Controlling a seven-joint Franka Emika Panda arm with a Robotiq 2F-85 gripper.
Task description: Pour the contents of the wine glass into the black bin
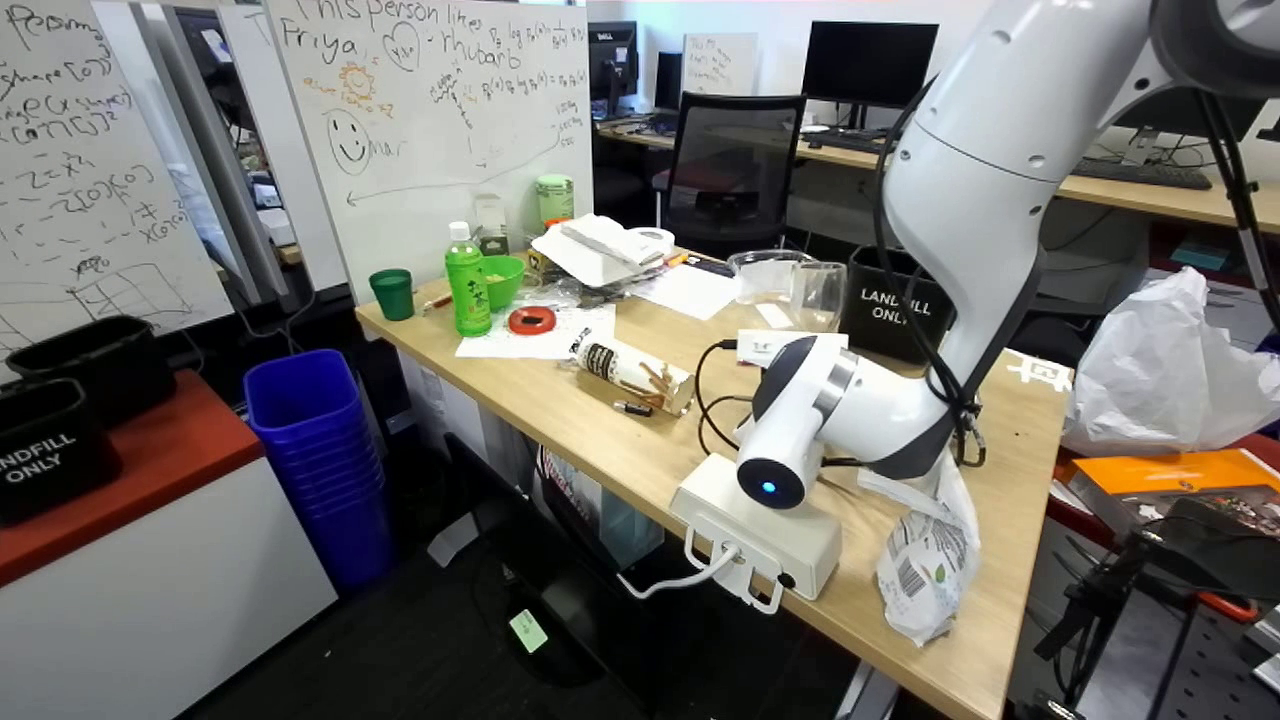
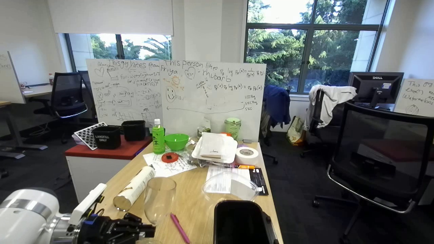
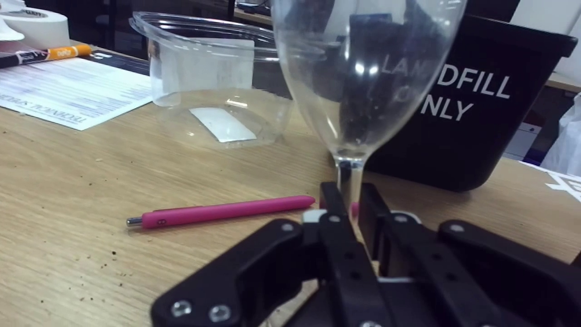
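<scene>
Wine glass (image 3: 361, 91), clear and upright

I have before me a pale wood-grained table (image 3: 50, 218) bearing a slim pink pen (image 3: 227, 212), small dark crumbs (image 3: 113, 253), a clear plastic tub (image 3: 209, 86), an upright, tapered black bin (image 3: 474, 136) lettered in white, a white printed cylinder (image 1: 635, 373) on its side, and a dark green cup (image 1: 392, 295).
</scene>
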